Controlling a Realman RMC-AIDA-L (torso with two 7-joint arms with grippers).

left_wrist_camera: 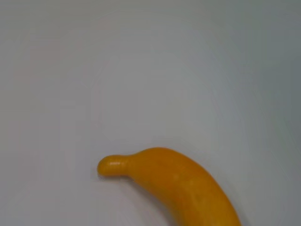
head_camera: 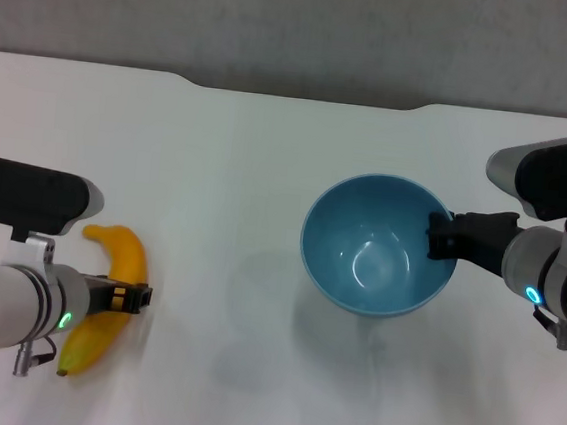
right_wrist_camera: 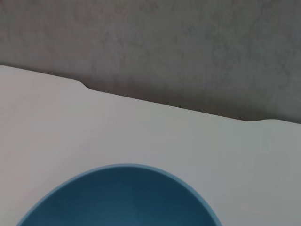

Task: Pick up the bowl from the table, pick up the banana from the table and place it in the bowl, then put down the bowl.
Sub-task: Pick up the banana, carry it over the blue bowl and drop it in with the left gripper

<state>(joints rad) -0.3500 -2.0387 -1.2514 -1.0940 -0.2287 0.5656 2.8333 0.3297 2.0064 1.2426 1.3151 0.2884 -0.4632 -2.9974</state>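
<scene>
The light-blue bowl point(head_camera: 379, 244) is held above the white table point(head_camera: 249, 149) right of the middle; its faint shadow lies on the tabletop to its left. My right gripper point(head_camera: 440, 238) is shut on the bowl's right rim. The bowl's rim also shows in the right wrist view point(right_wrist_camera: 122, 193). The yellow-orange banana point(head_camera: 121, 249) lies on the table at the left. My left gripper point(head_camera: 127, 296) sits right over the banana's middle and hides that part. The left wrist view shows the banana's stem end point(left_wrist_camera: 178, 183) on the white surface.
The table's far edge with its shallow notch point(head_camera: 305, 96) runs along the back, with a grey wall behind it. White tabletop lies between the banana and the bowl.
</scene>
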